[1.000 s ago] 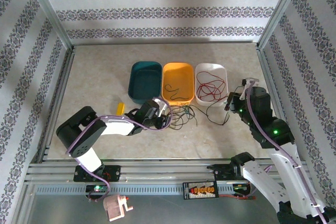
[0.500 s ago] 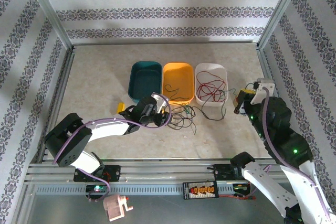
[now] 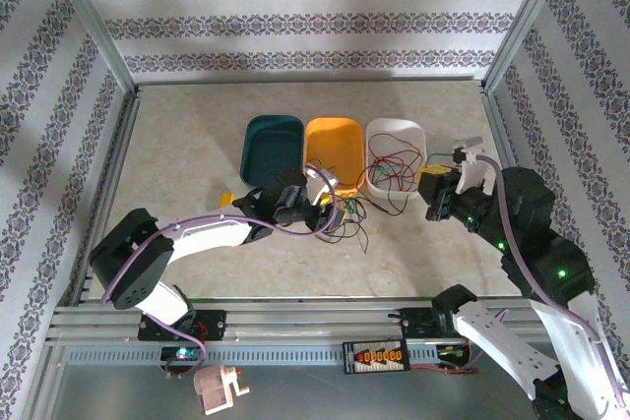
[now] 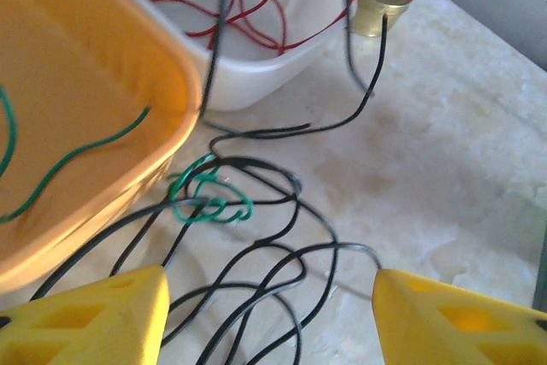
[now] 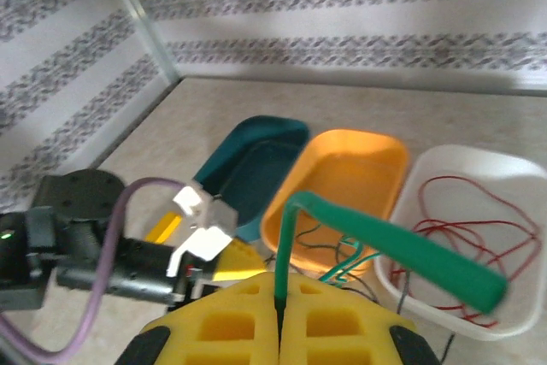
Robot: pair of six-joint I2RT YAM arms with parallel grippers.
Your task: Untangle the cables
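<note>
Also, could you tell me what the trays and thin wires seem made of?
The teal tray, orange tray and white tray look like moulded plastic: smooth, slightly glossy, rounded rims. The green wire and black wires seem plastic-insulated flexible strands: thin, solidly coloured, loosely curled; core unseen.

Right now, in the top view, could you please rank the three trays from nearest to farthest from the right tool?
1. White tray, rightmost, beside the right tool, which pinches a green cable.
2. Orange tray, middle of the row.
3. Teal tray, leftmost.
</note>
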